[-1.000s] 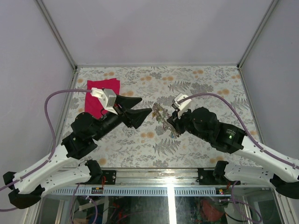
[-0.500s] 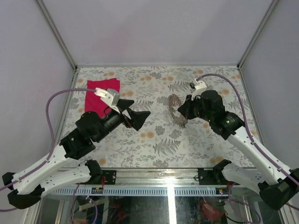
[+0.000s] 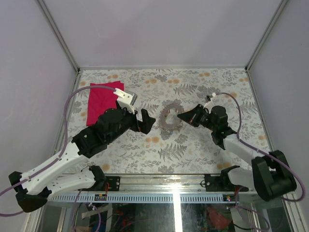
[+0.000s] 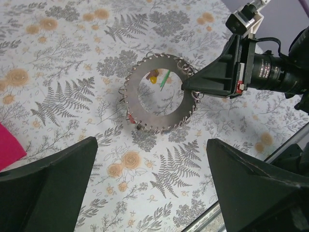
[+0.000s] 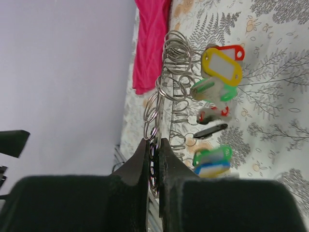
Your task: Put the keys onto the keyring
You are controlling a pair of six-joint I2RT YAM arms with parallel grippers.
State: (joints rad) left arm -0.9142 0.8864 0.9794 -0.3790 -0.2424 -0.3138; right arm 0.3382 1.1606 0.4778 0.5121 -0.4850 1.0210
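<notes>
Grey metal keyring [image 4: 159, 122], near the middle of the table [image 3: 203, 145], is pinched at its rim by the right gripper [image 3: 179, 116] while the left gripper [image 3: 146, 121] hovers wide open and empty; several keys [image 5: 212, 113] already hang on it, no loose one visible, so little seems left.

White arms [image 3: 53, 166], black joints [image 3: 113, 123], seemingly purple cables [image 3: 66, 113]

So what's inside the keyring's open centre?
Through the keyring centre: the patterned tablecloth, plus a green key and orange-red keys hanging in at the top. The right hand pinches the rim, hiding that bit.
</notes>
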